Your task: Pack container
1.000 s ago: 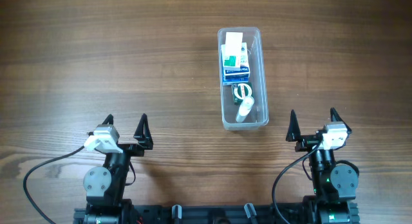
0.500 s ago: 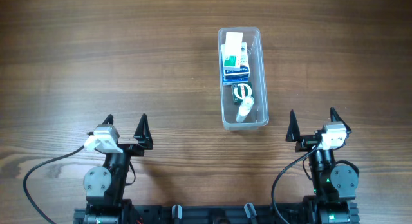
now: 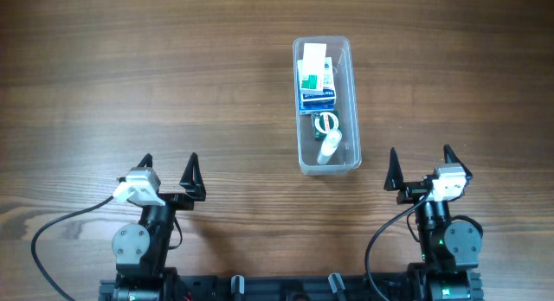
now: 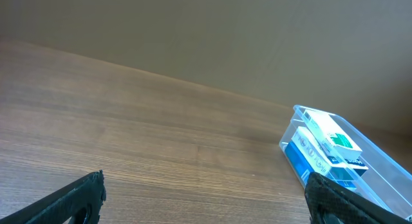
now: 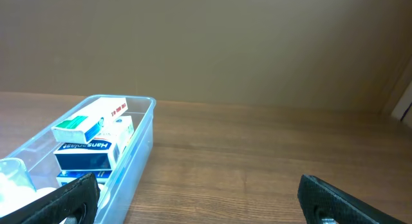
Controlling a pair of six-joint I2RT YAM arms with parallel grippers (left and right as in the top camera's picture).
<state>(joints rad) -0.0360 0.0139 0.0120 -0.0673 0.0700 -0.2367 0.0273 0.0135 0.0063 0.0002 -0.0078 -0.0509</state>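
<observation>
The right gripper [image 3: 421, 163] is sitting with its jaws spread wide and gripping nothing, and the left gripper [image 3: 170, 163] is doing the same, both arms folded low over their bases with the fingers pointing forward across the table [image 3: 130, 76]. The container [image 3: 354, 93] is lying ahead of the right gripper and a little to its left, near but apart from it; from the left gripper it is lying ahead and well off to the right, so the right arm is looking like the nearer one. The tub's long axis is running away from the arms, roughly in line with the way the right fingers are pointing, its short end facing them. Inside, a white and green box [image 3: 313, 72] is resting over a blue box [image 3: 317, 99] toward the far end, and a white tube-like item [image 3: 329, 150] is lying nearer. No loose item is showing outside the tub, so the packing is looking finished or close to it
</observation>
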